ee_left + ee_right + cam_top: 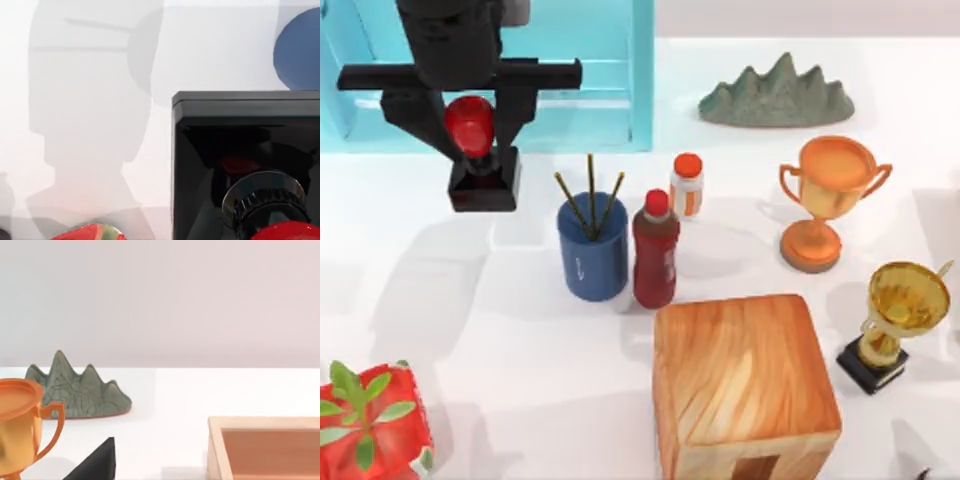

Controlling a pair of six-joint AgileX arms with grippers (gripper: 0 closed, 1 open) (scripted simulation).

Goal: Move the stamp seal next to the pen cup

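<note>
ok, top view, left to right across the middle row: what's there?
stamp seal under the left gripper → pen cup → dark red bottle → small white bottle → orange trophy

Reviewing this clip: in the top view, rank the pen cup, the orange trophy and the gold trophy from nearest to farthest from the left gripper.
Measured from the left gripper, which is closed on the stamp seal at upper left:
1. Pen cup, just to its right, centre-left.
2. Orange trophy, right of centre.
3. Gold trophy, far right edge.
</note>
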